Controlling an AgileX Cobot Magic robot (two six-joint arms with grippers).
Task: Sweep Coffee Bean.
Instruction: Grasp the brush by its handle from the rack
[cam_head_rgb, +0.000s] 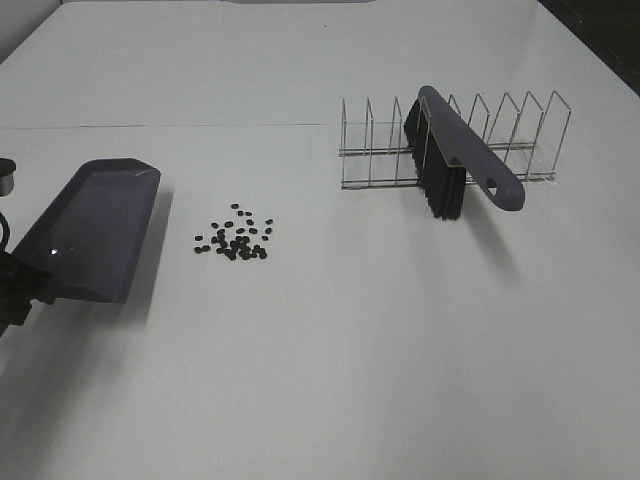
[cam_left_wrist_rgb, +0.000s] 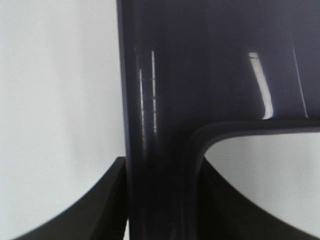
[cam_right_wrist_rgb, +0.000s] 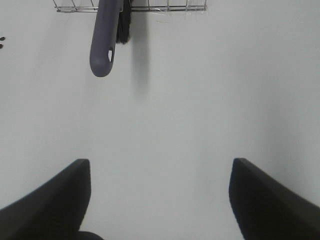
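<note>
Some two dozen coffee beans (cam_head_rgb: 235, 238) centre-left on table (cam_head_rgb: 350, 390); my left gripper (cam_left_wrist_rgb: 160, 210) clamped on dustpan (cam_head_rgb: 95, 230) lower left; right gripper (cam_right_wrist_rgb: 160, 200) spread apart.

No wording for you to read at this moment: the dustpan (cam_head_rgb: 95, 225), the brush (cam_head_rgb: 468, 150) and the wire rack (cam_head_rgb: 375, 153) all show plain surfaces, and no lettering, label, brand mark or number is legible in any of the three views.
</note>
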